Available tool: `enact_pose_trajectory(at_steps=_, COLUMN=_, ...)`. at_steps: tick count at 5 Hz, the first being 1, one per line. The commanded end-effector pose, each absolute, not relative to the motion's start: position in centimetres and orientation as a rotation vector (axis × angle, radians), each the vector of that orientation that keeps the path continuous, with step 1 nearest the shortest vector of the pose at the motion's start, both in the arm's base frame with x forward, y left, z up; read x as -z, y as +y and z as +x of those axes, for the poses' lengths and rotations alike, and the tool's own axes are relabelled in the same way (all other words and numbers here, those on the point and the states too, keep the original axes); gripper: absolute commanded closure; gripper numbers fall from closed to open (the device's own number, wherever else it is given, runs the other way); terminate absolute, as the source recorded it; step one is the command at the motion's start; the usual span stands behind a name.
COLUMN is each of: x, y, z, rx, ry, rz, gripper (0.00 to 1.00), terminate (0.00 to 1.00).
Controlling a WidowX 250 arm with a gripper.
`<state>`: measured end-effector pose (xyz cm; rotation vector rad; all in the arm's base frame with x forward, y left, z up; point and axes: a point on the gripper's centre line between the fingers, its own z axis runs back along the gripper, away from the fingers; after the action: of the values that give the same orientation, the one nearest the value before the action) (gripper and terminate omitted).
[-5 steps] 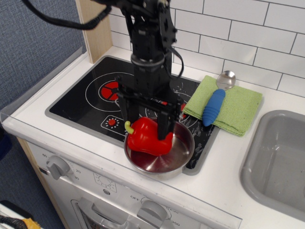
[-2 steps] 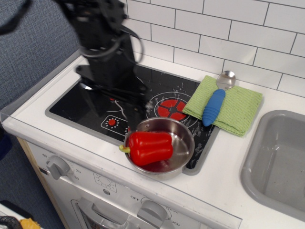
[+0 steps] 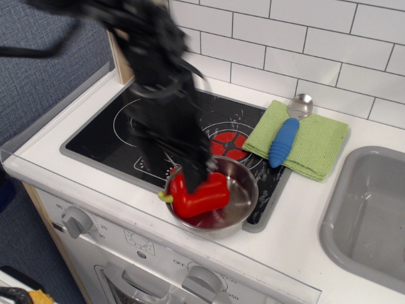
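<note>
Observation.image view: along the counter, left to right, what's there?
Black induction cooktop → red bell pepper in the round steel pot → blue-handled metal spoon on the green cloth → grey sink.

Toy kitchen: hob (image 3: 114,136), sink (image 3: 370,209), tiled wall (image 3: 316,44).

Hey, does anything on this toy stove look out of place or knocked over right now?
Nothing spilled or toppled. The red pepper lies on its side in the steel pot, and the pot overhangs the stovetop's front edge slightly.

Arm swung back from left; blurred fingers (image 3: 196,177) now over red pepper (image 3: 201,196), partly covering it.
</note>
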<state>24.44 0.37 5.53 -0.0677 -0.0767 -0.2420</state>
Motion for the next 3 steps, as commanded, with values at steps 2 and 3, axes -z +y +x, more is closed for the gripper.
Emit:
enact_pose_trajectory(at_steps=2, x=-2.2, y=-2.8, z=26.7, rx=0.526, ry=-0.062, rz=0.059, gripper=0.0, terminate=0.0)
enact_pose_trajectory(at_steps=3, x=-3.2, y=-2.6, z=26.7, rx=0.501, ry=-0.095, rz=0.089, gripper=1.0, terminate=0.0)
